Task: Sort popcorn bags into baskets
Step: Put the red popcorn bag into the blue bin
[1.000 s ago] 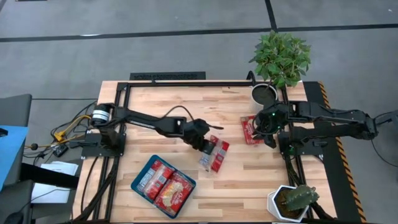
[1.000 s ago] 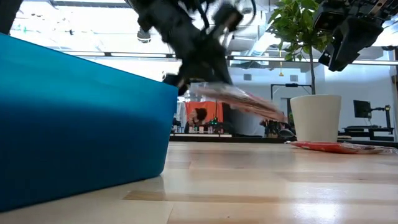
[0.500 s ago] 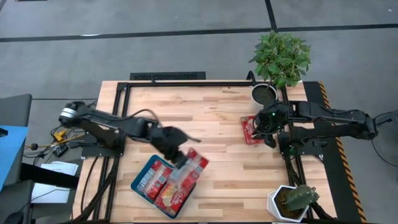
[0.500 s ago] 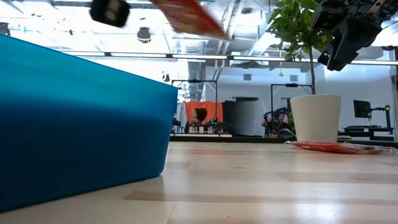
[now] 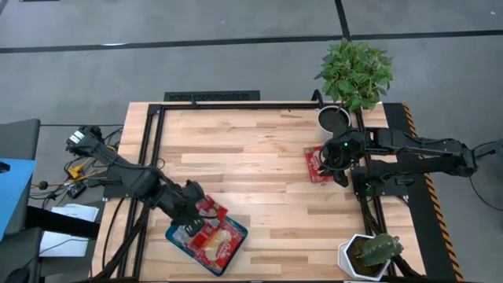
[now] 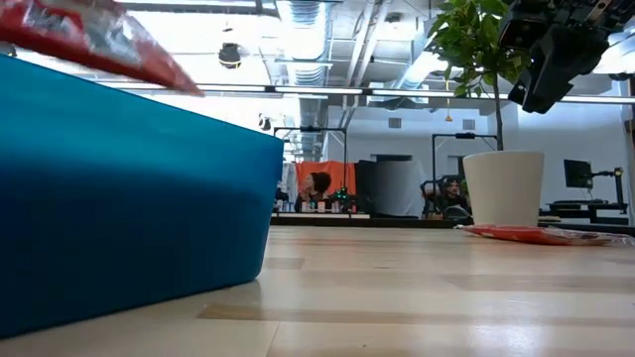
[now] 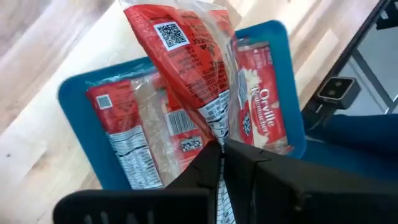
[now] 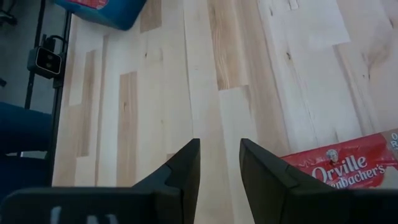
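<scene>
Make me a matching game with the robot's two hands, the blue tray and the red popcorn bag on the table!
Things:
1. left gripper
2. right gripper
3. shallow teal-blue plastic tray
4. flat red popcorn packet lying on the wood

Where or how:
A. open and empty, over bare table
B. beside the right arm, outside the tray
C. shut on a red packet, above the tray
D. near the front left, with packets lying in it

Pairs: 1-C, 2-A, 3-D, 4-B

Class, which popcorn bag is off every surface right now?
The bag pinched in the left gripper, hanging over the blue tray. Two others lie flat in the tray; one lies on the table near the right gripper.
</scene>
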Motion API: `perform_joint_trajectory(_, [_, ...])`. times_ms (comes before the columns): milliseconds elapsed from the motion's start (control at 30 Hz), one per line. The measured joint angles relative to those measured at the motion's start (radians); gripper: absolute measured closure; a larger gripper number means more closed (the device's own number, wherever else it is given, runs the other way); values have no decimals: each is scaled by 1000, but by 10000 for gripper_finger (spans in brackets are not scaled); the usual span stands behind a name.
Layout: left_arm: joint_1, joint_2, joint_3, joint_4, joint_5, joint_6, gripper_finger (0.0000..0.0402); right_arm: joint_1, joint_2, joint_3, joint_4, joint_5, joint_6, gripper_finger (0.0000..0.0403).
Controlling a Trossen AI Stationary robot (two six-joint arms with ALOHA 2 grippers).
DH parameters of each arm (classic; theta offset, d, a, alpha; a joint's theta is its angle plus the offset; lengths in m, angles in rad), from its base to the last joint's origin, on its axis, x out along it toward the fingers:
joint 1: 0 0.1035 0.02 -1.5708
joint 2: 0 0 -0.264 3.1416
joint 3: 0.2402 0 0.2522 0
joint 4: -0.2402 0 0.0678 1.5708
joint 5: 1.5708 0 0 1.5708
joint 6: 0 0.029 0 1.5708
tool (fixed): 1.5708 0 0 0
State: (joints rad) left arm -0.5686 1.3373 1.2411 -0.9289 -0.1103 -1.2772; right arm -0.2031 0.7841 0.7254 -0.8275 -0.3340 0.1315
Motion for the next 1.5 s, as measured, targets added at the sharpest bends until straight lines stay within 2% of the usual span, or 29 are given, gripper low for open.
perform_joint_trajectory(333, [-85,-132,-247,163,-7,-157,401,0,1,0,1,1,3,267])
perform_joint_trajectory(667, [-99,-248,-443,320,-7,-210,402,0,1,0,2,2,19,267])
perform_joint_trajectory(867, [-99,-251,-505,388,-4,-209,402,0,1,0,1,3,21,267])
perform_joint_trajectory(1267, [-99,-251,-555,360,-7,-297,398,0,1,0,1,3,21,267])
perform_joint_trajectory(1367, [-99,-251,-558,334,-7,-311,378,0,1,0,1,3,21,267])
perform_joint_trajectory(1500, [-99,-251,-558,291,-2,-322,328,0,1,0,1,3,20,267])
